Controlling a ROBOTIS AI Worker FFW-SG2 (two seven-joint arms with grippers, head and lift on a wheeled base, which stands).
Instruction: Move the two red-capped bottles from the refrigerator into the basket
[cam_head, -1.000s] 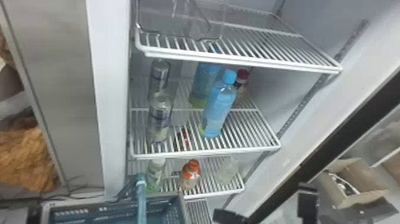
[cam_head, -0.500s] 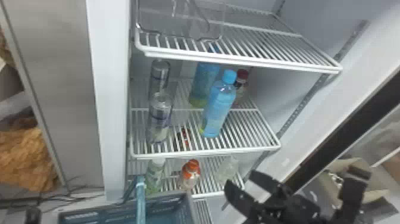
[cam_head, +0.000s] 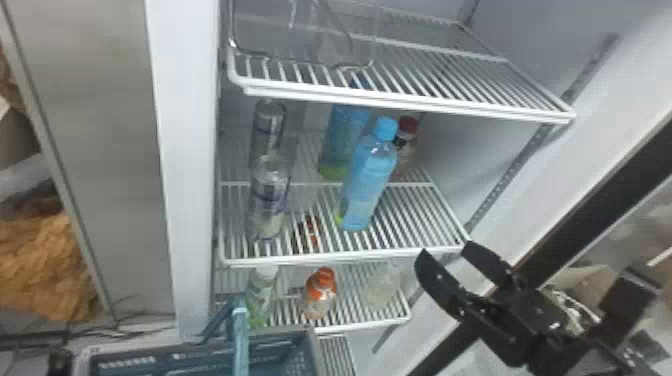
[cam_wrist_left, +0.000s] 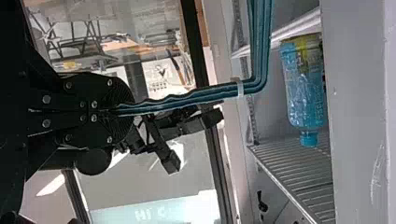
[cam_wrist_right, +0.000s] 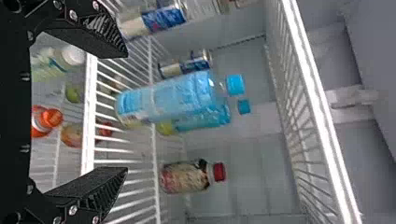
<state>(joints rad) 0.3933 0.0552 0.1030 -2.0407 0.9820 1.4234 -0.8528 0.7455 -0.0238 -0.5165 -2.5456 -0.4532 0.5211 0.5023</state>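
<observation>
Red-capped bottle (cam_wrist_right: 186, 177) upright, long axis vertical, deep on middle shelf (cam_head: 350, 257), behind and to robot's right of front blue-capped bottle (cam_wrist_right: 166, 98). Right claw (cam_head: 445, 250) nearer, released, fingers apart; blue-capped bottle lines up with gap, target off to right side. Likely needs shift right, then deeper. Left claw (cam_wrist_left: 116, 109) clenched on basket handle (cam_wrist_left: 210, 93).

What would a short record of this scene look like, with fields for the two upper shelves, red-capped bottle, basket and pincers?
Upper shelf: a clear bin
Middle shelf: two blue bottles, two cans
Red-capped bottle: standing on middle shelf, right of blue bottles
Basket: low, at the fridge front
Left pincer: shut on basket's handle
Right pincer: open, empty, near the shelves
</observation>
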